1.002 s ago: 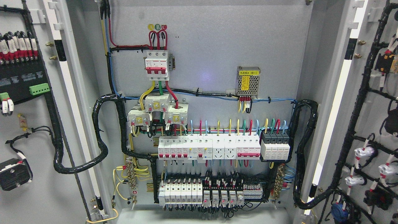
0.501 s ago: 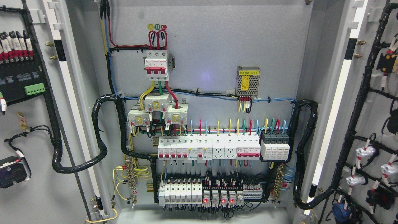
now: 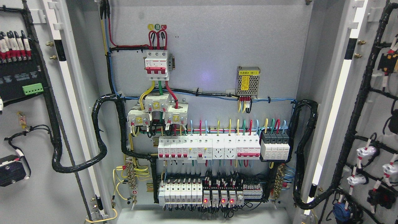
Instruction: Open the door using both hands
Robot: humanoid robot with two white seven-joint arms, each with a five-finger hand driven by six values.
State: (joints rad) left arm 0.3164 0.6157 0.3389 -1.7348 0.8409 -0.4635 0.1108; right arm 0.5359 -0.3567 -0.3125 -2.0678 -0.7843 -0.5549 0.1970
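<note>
Both doors of the grey cabinet (image 3: 217,46) stand wide open, the left door (image 3: 28,124) swung to the left side and the right door (image 3: 373,124) to the right. Wires and white switches (image 3: 205,149) fill the inside. No robot hand shows, so I cannot tell its state.

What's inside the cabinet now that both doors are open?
On the cabinet back panel: a red-and-white main breaker, a meshed power module, two breaker rows and black cable bundles. Wiring behind the breakers is hidden.
</note>
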